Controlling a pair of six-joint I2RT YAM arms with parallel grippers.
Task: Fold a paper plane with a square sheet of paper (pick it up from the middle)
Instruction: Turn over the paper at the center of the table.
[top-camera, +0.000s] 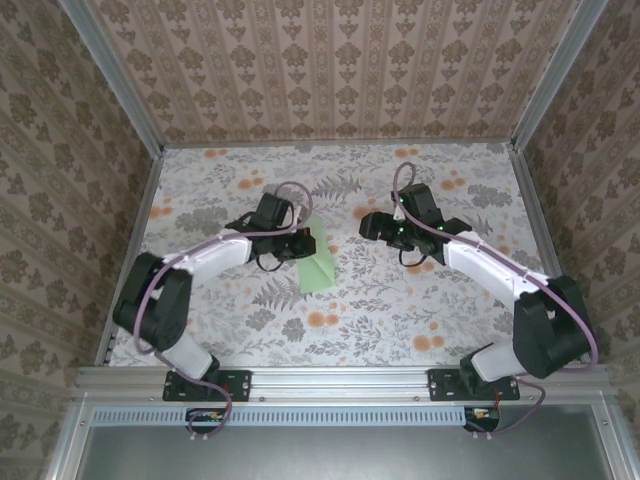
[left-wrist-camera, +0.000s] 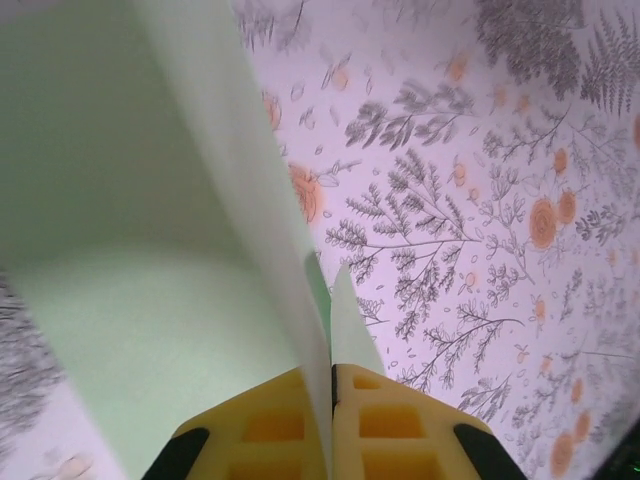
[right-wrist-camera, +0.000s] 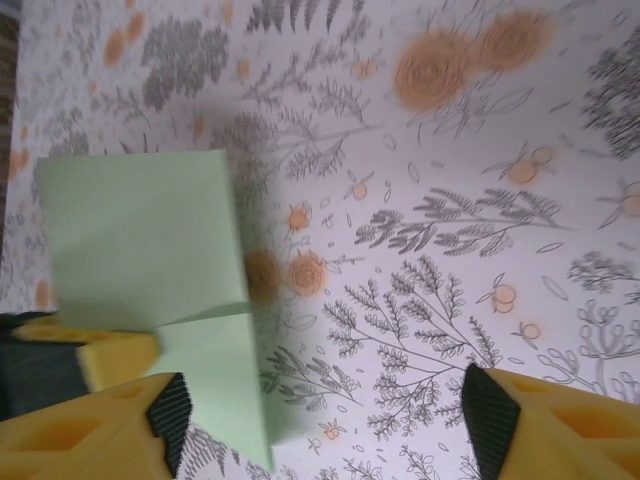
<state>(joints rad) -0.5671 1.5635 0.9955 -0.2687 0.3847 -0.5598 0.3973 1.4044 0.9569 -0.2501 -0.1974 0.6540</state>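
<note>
The left gripper (left-wrist-camera: 332, 400) was clamped shut on the square sheet of paper (left-wrist-camera: 150, 250), its yellow fingers (left-wrist-camera: 400, 435) pressed together with the thin, pale mint-green sheet pinched between them near its middle. From that pinch the plain sheet fell away in two smooth panels meeting at a shallow ridge. Whether its lower edge rested on the floral tablecloth (top-camera: 420, 300) could not be told. The sheet was near the middle of the table (top-camera: 135, 260), slightly towards the left edge and well clear of every corner. The right gripper (right-wrist-camera: 322, 425) hovered near it on the right, jaws spread wide and holding nothing. The job appeared to be at an early stage, with at most a centre fold begun. No pointed nose or wings had been formed, so most of the paper plane remained to be made.
</note>
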